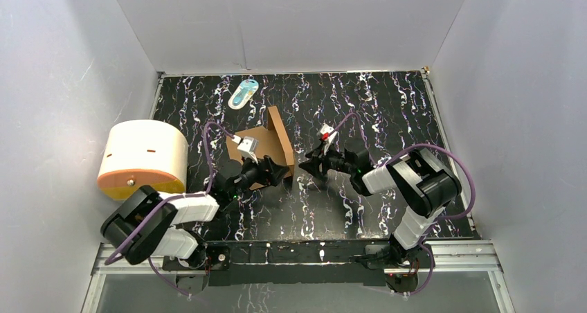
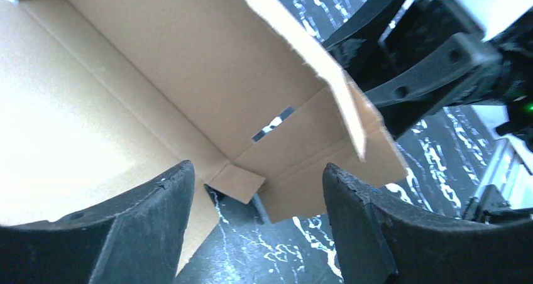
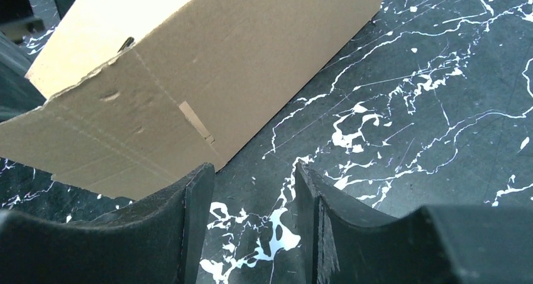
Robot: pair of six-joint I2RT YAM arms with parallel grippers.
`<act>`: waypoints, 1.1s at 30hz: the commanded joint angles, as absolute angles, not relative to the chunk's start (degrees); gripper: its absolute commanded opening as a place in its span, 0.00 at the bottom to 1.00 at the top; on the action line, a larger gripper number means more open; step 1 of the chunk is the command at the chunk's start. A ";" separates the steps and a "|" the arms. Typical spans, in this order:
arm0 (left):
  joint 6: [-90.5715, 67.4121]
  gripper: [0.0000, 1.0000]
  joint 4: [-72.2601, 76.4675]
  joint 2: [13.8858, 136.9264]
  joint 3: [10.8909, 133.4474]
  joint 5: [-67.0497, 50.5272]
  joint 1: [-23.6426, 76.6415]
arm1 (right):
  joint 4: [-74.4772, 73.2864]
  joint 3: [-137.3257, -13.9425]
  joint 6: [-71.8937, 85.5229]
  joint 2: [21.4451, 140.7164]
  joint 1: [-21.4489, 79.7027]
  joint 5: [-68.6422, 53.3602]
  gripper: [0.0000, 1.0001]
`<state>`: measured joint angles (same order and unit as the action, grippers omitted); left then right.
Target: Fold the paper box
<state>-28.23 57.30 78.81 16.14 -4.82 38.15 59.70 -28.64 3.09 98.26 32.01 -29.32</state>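
The paper box (image 1: pixel 266 145) is a brown cardboard sheet lying partly folded on the black marbled table, with one wall standing up on its right side. My left gripper (image 1: pixel 282 169) is open and empty, low over the sheet's near edge. In the left wrist view the box's inside (image 2: pixel 157 70) with its raised wall and a small corner tab fills the frame above my open fingers (image 2: pixel 157 215). My right gripper (image 1: pixel 304 166) is open and empty, just right of the raised wall. In the right wrist view the wall's outer face (image 3: pixel 207 64) stands just beyond my fingertips (image 3: pixel 198 196).
A white-and-orange cylinder (image 1: pixel 143 158) lies at the left edge beside the left arm. A small teal-white packet (image 1: pixel 243 93) lies near the back wall. White walls enclose the table (image 1: pixel 387 112) on three sides.
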 commanded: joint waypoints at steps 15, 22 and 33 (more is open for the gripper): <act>-27.17 0.73 56.07 76.37 21.75 -7.63 36.67 | 61.80 -27.47 2.67 95.95 32.67 -32.66 0.60; -23.38 0.50 56.07 79.02 23.01 -6.58 36.47 | 62.06 -27.69 2.81 96.67 33.17 -35.43 0.61; -21.17 0.31 56.89 85.10 24.87 -9.65 36.47 | 66.95 -28.53 4.81 98.19 34.17 -33.62 0.63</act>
<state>-23.16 55.05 84.44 22.57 -8.27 36.86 60.77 -28.21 3.75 97.60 33.85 -34.81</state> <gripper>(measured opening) 0.331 0.633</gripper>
